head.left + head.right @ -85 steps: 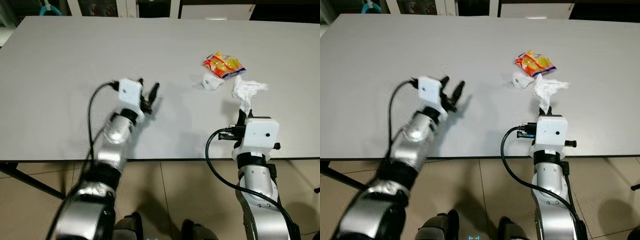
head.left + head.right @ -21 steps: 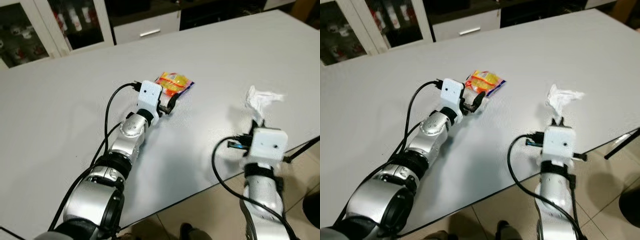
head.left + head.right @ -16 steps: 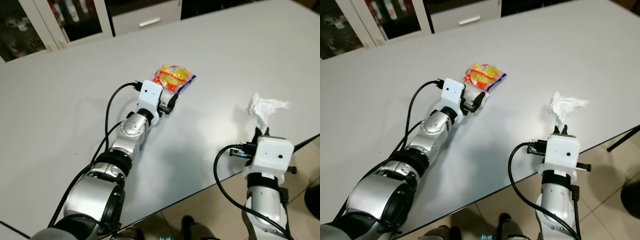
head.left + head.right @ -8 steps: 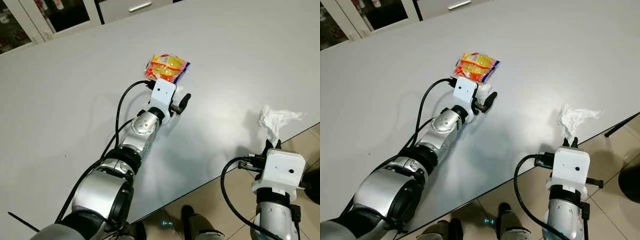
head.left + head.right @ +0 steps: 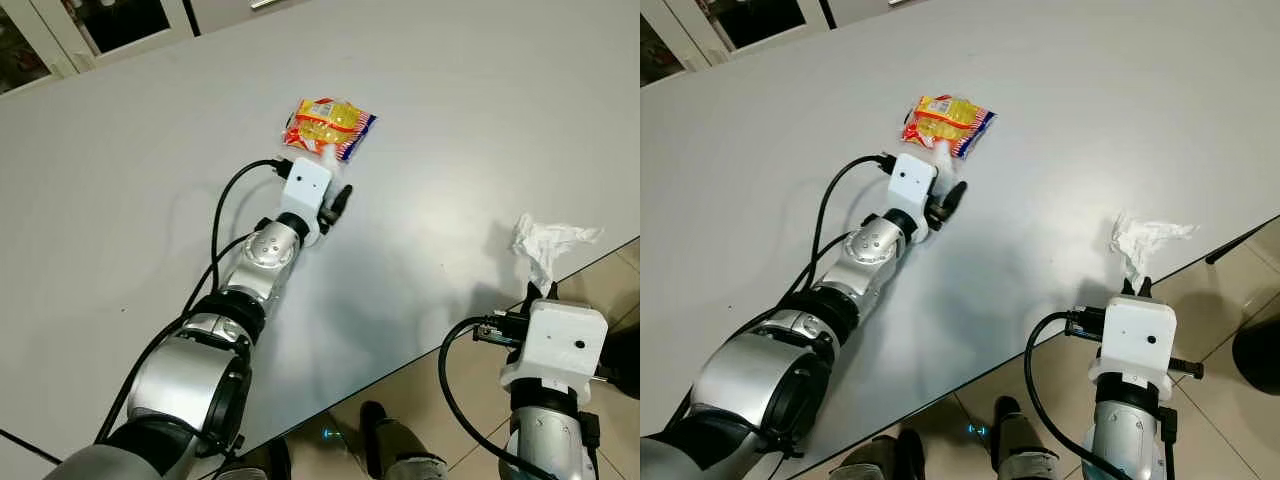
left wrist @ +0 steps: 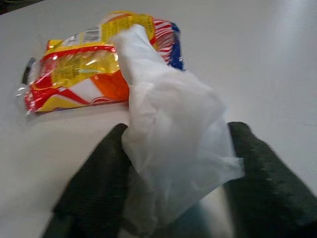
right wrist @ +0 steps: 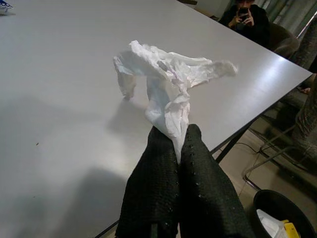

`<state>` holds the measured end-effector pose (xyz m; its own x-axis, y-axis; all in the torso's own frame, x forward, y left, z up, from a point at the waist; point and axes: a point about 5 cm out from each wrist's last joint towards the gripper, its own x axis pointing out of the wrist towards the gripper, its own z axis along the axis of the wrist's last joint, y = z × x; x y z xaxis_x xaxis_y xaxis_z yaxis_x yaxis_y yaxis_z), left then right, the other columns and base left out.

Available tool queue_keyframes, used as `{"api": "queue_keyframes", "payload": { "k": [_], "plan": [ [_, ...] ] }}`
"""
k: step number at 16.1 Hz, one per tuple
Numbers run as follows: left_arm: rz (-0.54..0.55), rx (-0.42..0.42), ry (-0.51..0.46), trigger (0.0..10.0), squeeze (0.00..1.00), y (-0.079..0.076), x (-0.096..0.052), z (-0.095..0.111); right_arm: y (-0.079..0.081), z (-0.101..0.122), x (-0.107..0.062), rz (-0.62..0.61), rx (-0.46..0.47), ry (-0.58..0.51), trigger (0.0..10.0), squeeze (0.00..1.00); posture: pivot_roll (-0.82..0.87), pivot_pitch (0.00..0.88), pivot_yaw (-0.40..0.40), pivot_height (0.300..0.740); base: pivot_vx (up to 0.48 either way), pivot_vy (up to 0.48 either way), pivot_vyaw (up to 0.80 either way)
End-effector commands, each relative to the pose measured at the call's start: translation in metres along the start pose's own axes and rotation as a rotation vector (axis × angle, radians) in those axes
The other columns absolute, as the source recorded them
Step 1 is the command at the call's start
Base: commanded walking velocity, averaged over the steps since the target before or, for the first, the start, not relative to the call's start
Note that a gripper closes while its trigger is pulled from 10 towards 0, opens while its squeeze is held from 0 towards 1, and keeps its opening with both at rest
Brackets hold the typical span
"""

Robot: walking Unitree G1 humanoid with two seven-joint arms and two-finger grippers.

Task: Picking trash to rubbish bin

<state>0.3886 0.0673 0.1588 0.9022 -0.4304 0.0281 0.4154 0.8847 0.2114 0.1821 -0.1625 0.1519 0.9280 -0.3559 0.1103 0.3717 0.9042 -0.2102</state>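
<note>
**Right gripper gripping white trash over the table**

Left gripper (image 6: pixel 173 163) has its fingers open around a soft white tissue just beside the red-and-yellow snack wrapper (image 5: pixel 328 124) lying on the grey table (image 5: pixel 130 160). Right gripper (image 7: pixel 176 144), fingers pressed together, pinches a crumpled white tissue (image 7: pixel 166 87) at the table's edge. Black rubbish bin (image 7: pixel 280 215) on the floor.

Two crumpled white tissues (image 7: pixel 166 84) (image 6: pixel 173 148) are showing — one snack packet (image 5: pixel 328 122), one black bin (image 7: pixel 282 218) and one person (image 7: pixel 246 17) sitting.
</note>
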Motion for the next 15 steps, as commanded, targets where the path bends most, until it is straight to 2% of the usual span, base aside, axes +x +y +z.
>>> {"api": "queue_keyframes", "payload": {
  "k": [1, 8, 15],
  "plan": [
    [0.011, -0.012, 0.093, 0.0, 0.00, -0.0003, -0.0093, -0.0235, 0.0025, 0.0021, -0.0038, -0.011, 0.026, 0.018, 10.0, 0.00, -0.17, 0.288, 0.057, 0.740, 0.000, 0.000, 0.00],
    [0.012, -0.028, 0.087, 0.0, 0.00, -0.0027, -0.0084, -0.0226, 0.0017, 0.0019, -0.0021, -0.011, 0.019, 0.018, 10.0, 0.00, -0.17, 0.282, 0.055, 0.740, 0.000, 0.000, 0.00],
    [0.031, -0.073, 0.033, 0.0, 0.00, 0.0040, -0.0075, -0.0151, 0.0035, 0.0011, 0.0047, 0.009, 0.018, 0.003, 10.0, 0.00, -0.14, 0.257, 0.042, 0.740, 0.000, 0.000, 0.00]
  ]
}}
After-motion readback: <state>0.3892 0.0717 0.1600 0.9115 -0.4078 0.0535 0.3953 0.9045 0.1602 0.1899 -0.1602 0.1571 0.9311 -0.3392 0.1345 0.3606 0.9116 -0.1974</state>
